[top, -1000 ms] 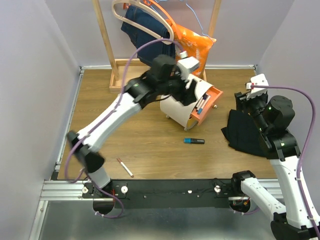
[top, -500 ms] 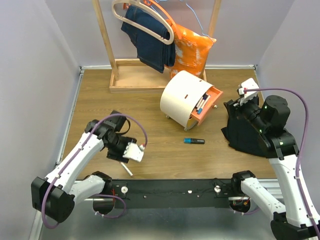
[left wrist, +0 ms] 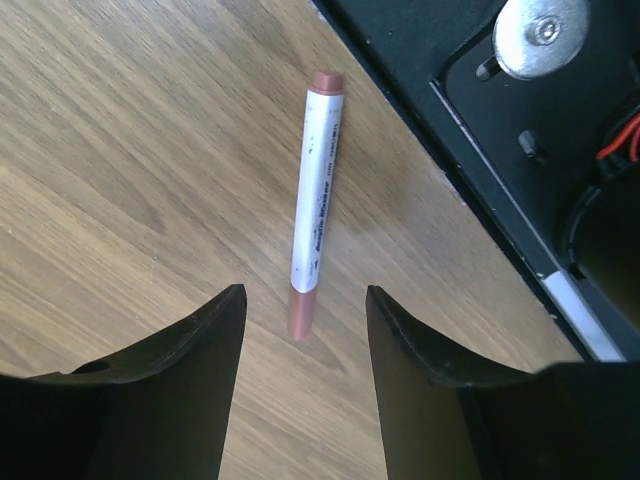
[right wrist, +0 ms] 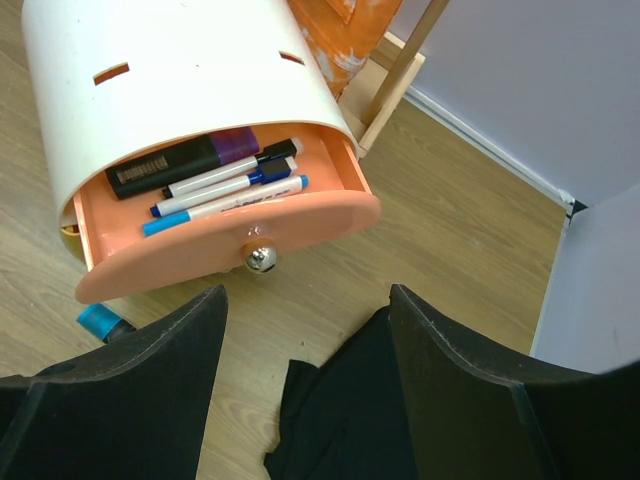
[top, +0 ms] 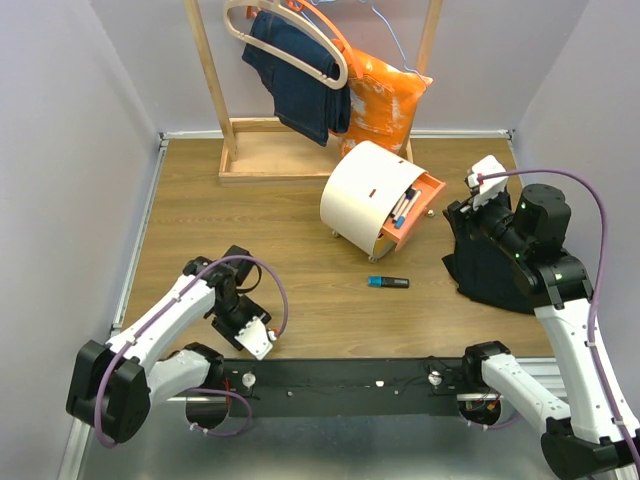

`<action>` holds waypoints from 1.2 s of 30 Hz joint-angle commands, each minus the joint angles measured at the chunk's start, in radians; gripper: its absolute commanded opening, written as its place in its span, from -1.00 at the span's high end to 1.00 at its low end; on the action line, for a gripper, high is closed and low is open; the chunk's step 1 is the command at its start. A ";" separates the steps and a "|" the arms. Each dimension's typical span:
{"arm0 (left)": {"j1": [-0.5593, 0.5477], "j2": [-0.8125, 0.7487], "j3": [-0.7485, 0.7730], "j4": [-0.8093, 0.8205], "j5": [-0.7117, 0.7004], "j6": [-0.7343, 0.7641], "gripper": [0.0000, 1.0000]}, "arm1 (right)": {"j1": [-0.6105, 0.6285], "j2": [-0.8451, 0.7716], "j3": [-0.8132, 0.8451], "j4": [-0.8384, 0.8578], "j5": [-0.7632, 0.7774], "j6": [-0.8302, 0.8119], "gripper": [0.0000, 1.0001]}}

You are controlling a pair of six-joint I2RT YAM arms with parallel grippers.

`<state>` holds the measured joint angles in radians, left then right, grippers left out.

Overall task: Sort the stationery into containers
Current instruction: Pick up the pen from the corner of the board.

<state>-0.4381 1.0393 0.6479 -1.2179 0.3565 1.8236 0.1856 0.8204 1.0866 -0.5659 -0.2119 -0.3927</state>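
A white marker with pinkish-brown ends [left wrist: 317,205] lies on the wood by the black front rail. My left gripper [left wrist: 305,300] hovers over it, open, its near end just between the fingertips with gaps on both sides. In the top view the left gripper [top: 250,335] hides the marker. The cream cabinet [top: 365,195] lies tilted with one orange drawer [right wrist: 230,240] pulled out, holding blue-capped white pens [right wrist: 225,195] and a black-and-purple marker [right wrist: 180,165]. A blue-capped black marker [top: 388,282] rests on the table. My right gripper [right wrist: 305,300] is open and empty, facing the drawer knob [right wrist: 260,258].
A dark folded cloth [top: 490,265] lies under the right gripper. The wooden rack [top: 270,160] with hanging jeans [top: 295,75] and an orange bag [top: 385,100] stands at the back. The black rail [left wrist: 480,120] runs right beside the white marker.
The left arm swung from the cabinet down to the near left edge, over the white marker, and its jaws narrowed a little. The right gripper shifted slightly towards the cabinet.
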 commanded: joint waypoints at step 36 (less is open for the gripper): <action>-0.163 0.086 0.478 -0.082 0.254 -0.419 0.92 | -0.008 0.023 0.006 0.038 0.022 0.025 -0.47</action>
<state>-0.5339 1.0786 0.8356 -1.1885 0.4259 1.5791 0.1814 0.8612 1.0912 -0.5697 -0.2108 -0.3923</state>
